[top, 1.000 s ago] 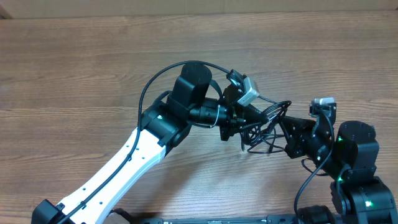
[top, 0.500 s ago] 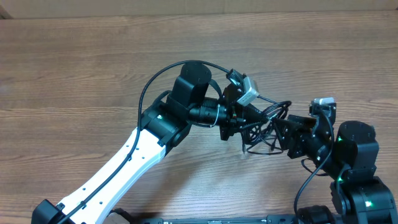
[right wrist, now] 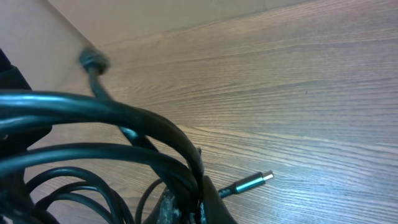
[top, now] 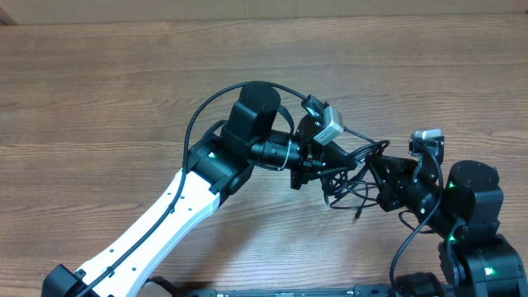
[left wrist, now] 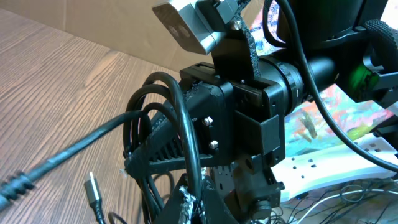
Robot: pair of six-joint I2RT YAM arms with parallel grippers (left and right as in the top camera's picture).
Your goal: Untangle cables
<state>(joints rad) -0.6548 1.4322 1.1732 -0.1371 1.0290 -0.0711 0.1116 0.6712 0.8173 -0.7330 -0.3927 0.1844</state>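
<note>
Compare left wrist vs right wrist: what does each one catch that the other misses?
Left wrist only: the right arm's black wrist, its silver camera, a white power strip. Right wrist only: part of the left arm's black gripper, at the left edge. Both: the black cables, a small metallic plug, the wooden table; whether it is the same plug, can't tell.

No text, label or number is legible.
</note>
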